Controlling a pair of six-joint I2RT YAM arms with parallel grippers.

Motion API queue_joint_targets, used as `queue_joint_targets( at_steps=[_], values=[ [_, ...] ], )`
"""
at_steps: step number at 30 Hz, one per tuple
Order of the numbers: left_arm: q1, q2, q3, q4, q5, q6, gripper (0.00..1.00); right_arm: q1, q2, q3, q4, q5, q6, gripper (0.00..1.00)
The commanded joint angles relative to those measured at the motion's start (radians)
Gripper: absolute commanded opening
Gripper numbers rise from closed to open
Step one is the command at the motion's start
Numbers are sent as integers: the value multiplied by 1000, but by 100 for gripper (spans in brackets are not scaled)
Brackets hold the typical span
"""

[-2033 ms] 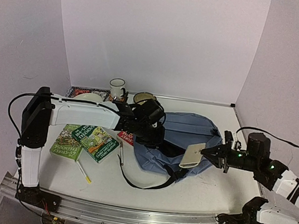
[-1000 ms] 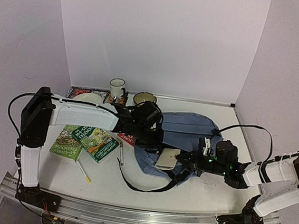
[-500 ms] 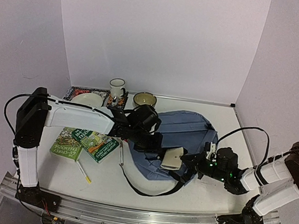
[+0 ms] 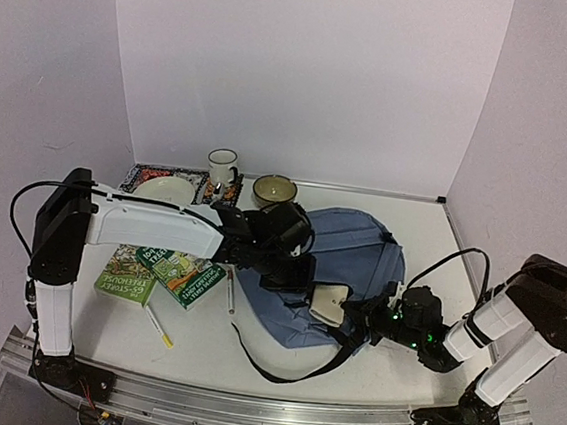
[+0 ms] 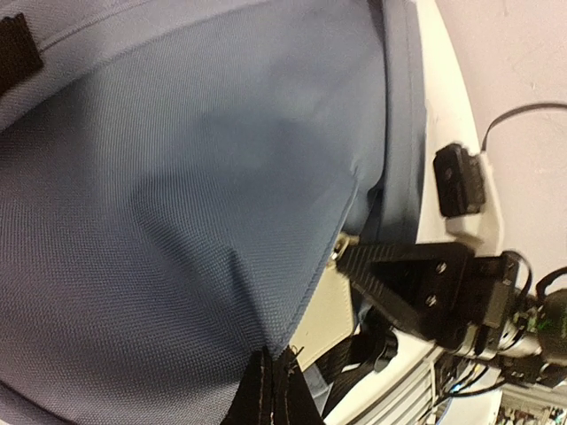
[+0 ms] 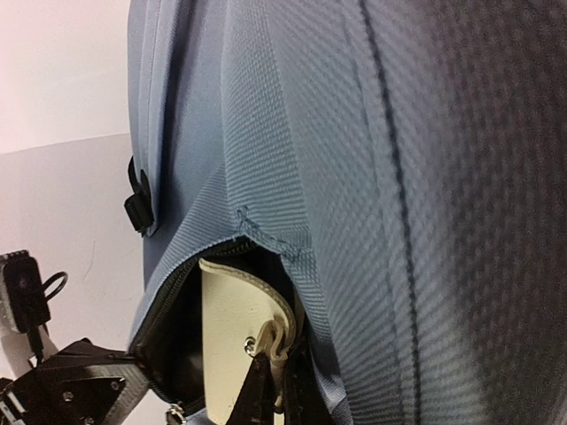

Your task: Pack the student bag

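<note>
Top view w/ wrist insets: student bag (image 4: pixel 351 241) lies on the table (image 4: pixel 200 350), just R of the books (image 4: pixel 163 266), zip opening toward the near edge. L gripper (image 4: pixel 296 271) – jaws together, pinching bag fabric at the opening's lip. R gripper (image 4: pixel 351 315) – clamped on a cream snap pouch (image 4: pixel 327 302), which sits partway inside the opening. Black strap (image 4: pixel 278 370) trails toward the near edge.

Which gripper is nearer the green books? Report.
Left. The left gripper grips the student bag right of the green books; the right gripper is farther right, holding a cream pouch.
</note>
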Motion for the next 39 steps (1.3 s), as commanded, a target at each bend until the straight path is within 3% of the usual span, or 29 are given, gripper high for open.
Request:
queue_joint_targets(
  at_steps=[1,5,12,27,30,34,39],
  values=[
    [-10,-4,139,81,-92,-30,0,32,42,5,206,-16,71,0],
    [-11,48,179,88,-41,-29,0,48,35,2,231,18,88,0],
    [-44,59,104,90,12,-27,0,48,15,19,264,111,94,0],
    [-82,16,-6,52,-73,-10,0,53,28,6,375,287,62,0],
    [-82,22,-2,53,10,-14,0,53,29,36,364,238,29,0],
    [-76,22,13,54,21,-19,0,60,96,117,330,73,5,0],
    [-70,21,47,98,96,-36,0,93,160,154,321,8,-24,4]
  ],
)
